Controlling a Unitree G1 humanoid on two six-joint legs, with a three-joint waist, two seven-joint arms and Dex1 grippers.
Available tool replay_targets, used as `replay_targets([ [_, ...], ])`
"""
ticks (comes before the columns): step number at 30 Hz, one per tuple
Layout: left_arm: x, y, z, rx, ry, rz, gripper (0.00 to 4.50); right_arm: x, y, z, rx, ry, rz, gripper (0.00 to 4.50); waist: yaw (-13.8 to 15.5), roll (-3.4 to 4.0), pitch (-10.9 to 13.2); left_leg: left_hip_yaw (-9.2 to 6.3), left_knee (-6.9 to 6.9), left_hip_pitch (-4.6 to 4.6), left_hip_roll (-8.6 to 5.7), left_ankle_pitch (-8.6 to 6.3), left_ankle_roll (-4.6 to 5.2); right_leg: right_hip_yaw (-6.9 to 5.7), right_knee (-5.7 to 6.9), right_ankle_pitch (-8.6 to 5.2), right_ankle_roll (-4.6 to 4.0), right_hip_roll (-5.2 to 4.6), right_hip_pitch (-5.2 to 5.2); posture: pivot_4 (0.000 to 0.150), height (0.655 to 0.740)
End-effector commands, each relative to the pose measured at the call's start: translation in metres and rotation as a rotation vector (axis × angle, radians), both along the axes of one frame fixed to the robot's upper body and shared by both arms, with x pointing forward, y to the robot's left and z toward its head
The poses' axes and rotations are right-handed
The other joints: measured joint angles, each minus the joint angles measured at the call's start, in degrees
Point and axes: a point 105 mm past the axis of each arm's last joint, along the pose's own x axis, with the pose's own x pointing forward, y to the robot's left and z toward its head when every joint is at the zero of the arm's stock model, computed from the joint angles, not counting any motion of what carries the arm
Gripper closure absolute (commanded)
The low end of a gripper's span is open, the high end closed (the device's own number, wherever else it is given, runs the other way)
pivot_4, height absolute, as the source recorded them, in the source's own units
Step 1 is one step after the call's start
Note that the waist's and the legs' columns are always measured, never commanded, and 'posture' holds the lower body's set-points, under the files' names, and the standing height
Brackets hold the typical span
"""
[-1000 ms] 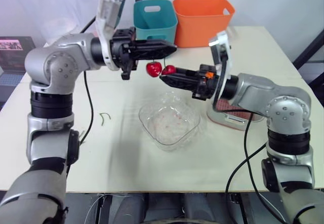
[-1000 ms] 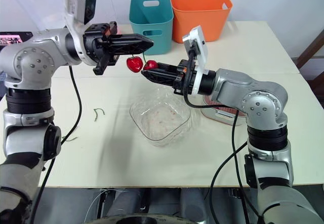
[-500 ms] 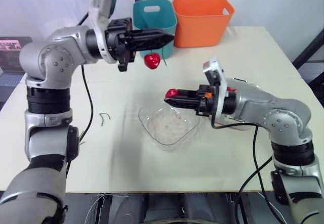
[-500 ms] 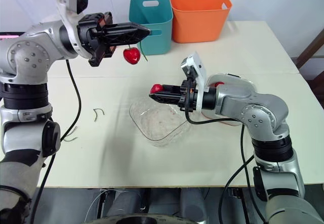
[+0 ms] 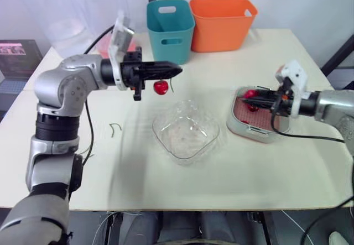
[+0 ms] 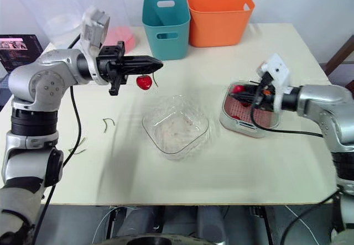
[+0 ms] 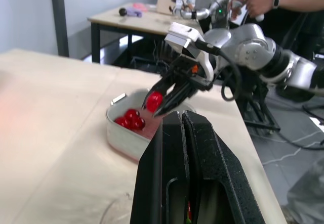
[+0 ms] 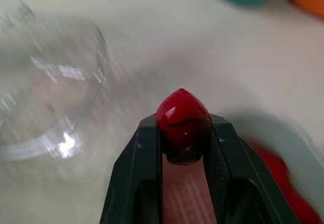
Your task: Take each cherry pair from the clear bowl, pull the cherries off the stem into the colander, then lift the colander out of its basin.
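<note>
From the head, we see the left gripper (image 5: pixel 177 68) pinched shut on a stem (image 5: pixel 170 84). The hanging cherry (image 5: pixel 161 87) dangles above the table, just beyond the clear bowl's (image 5: pixel 160 124) far left rim. Right of the bowl, the right gripper (image 5: pixel 246 96) holds the picked cherry (image 5: pixel 250 93) over the colander (image 5: pixel 255 118), which sits in its basin (image 5: pixel 234 126).

In the left wrist view, its fingers press together, and loose cherries (image 7: pixel 130 120) lie in the colander.

In the right wrist view, both fingers squeeze the picked cherry, with the bowl beyond it.
</note>
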Motion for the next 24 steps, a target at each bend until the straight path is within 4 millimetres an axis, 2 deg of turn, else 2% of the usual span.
replay_targets([
  [1, -0.008, -0.001, 0.007, 0.009, -0.066, -0.021, 4.50, 0.001, -0.007, -0.001, -0.070, -0.023, 0.019, 3.55, -0.15, 0.00, 0.00, 0.02, 0.00, 0.03, 0.03, 0.00, 0.01, 0.02, 0.01, 0.00, 0.00, 0.01, 0.00, 0.150, 0.7394],
  [4, -0.006, 0.000, 0.003, 0.024, -0.067, -0.010, 4.50, 0.006, -0.012, -0.009, -0.104, -0.014, 0.011, 3.55, 0.03, 0.01, 0.00, 0.05, 0.00, 0.04, 0.07, 0.00, 0.00, 0.03, 0.01, 0.00, 0.00, 0.01, 0.00, 0.150, 0.7394],
  [7, -0.004, 0.004, 0.002, 0.034, -0.067, 0.006, 4.50, 0.008, -0.013, -0.009, -0.082, -0.011, 0.000, 2.46, 0.22, 0.01, 0.00, 0.02, 0.01, 0.03, 0.06, 0.00, 0.00, 0.03, 0.00, 0.00, 0.00, -0.02, 0.01, 0.150, 0.7394],
  [10, -0.004, 0.010, 0.004, 0.034, -0.068, 0.020, 4.50, 0.011, -0.016, -0.003, -0.071, -0.025, -0.011, 0.92, 0.27, 0.01, 0.00, -0.03, 0.01, 0.02, 0.05, 0.00, -0.01, 0.03, -0.01, 0.00, 0.00, -0.02, 0.01, 0.150, 0.7394],
  [12, -0.003, 0.012, 0.005, 0.032, -0.070, 0.028, 4.50, 0.015, -0.018, 0.005, -0.056, -0.053, -0.026, 0.08, 0.27, 0.01, 0.00, -0.03, 0.01, 0.02, 0.04, 0.00, -0.01, 0.03, -0.01, 0.00, 0.00, -0.03, 0.01, 0.150, 0.7394],
  [15, -0.004, 0.013, 0.008, 0.021, -0.069, 0.029, 4.50, 0.019, -0.016, 0.019, 0.017, -0.076, -0.030, 0.08, 0.23, 0.01, 0.00, -0.05, 0.00, 0.02, 0.04, 0.00, -0.01, 0.03, -0.01, 0.00, 0.00, -0.03, 0.01, 0.150, 0.7394],
  [17, -0.007, 0.012, 0.011, 0.008, -0.069, 0.016, 4.50, 0.017, -0.006, 0.030, 0.079, -0.080, 0.006, 0.08, 0.23, 0.01, 0.00, -0.05, 0.00, 0.02, 0.04, 0.01, -0.01, 0.03, -0.01, 0.00, 0.00, -0.03, 0.00, 0.150, 0.7394],
  [18, -0.009, 0.012, 0.015, -0.008, -0.066, 0.006, 4.50, 0.014, 0.005, 0.039, 0.140, -0.078, 0.041, 0.08, 0.21, 0.01, 0.00, -0.06, 0.00, 0.02, 0.05, 0.01, -0.01, 0.03, -0.01, 0.00, 0.00, -0.02, 0.00, 0.150, 0.7394],
  [21, -0.016, 0.009, 0.028, -0.056, -0.061, -0.028, 4.50, -0.004, 0.056, 0.065, 0.353, -0.029, 0.229, 0.08, 0.02, 0.01, 0.00, -0.08, 0.00, 0.02, 0.07, 0.01, -0.01, 0.03, -0.01, 0.00, 0.00, -0.01, 0.00, 0.150, 0.7394],
  [24, -0.020, 0.004, 0.038, -0.086, -0.061, -0.057, 4.50, -0.020, 0.098, 0.069, 0.456, 0.024, 0.372, 0.08, 0.12, 0.01, 0.00, -0.16, 0.01, 0.01, 0.12, 0.01, -0.02, 0.00, -0.01, 0.00, -0.01, 0.03, 0.00, 0.150, 0.7394],
])
